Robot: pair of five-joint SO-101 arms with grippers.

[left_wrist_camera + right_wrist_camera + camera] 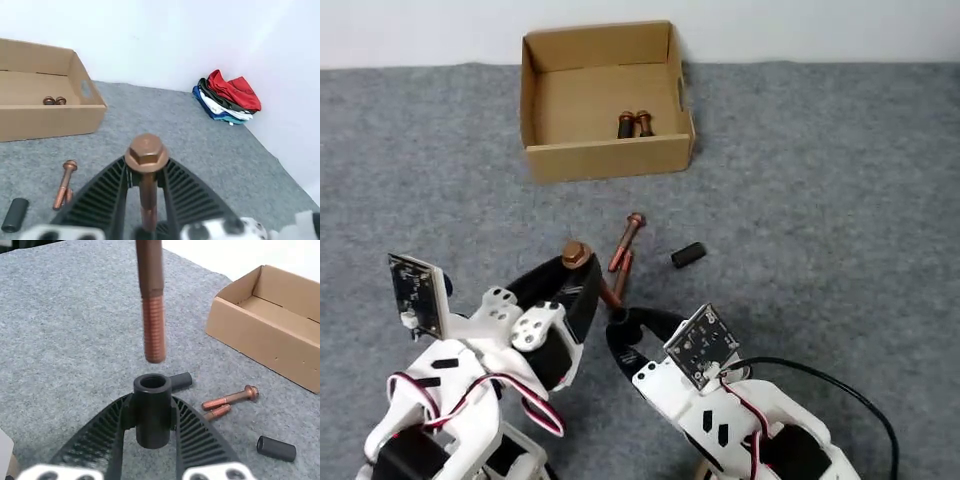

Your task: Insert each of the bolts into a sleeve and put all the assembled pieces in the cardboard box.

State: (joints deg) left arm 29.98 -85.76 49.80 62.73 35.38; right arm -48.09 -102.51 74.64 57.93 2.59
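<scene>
The left gripper pinches a copper-coloured bolt by its smooth shank, just under the flanged hex head. The right gripper pinches a black sleeve upright, bore up. Both pincers have black ribbed fingers. The right wrist view makes the fit plain: the bolt hangs with its threaded end over the sleeve's mouth, a gap between them, not yet in.

In the high view the grippers meet near 6 o'clock of the table, with the left gripper at 10 o'clock of the right gripper. Each wrist carries a small circuit board, its marks too small to read.

The plain cardboard box stands at 12 o'clock on the grey carpet. It is open-topped, with a slot handle in its 3 o'clock wall. Two assembled pieces lie side by side toward its 5 o'clock corner; the left wrist view catches their hex heads end-on.

Two loose bolts lie close together at mid-table, one head pointing to 1 o'clock. A loose sleeve, a short black cylinder, lies on its side at 3 o'clock of them. The right wrist view has what seems a second one, half hidden behind the held sleeve.

The left wrist view takes in folded cloths, red, white and blue, against the white wall.
</scene>
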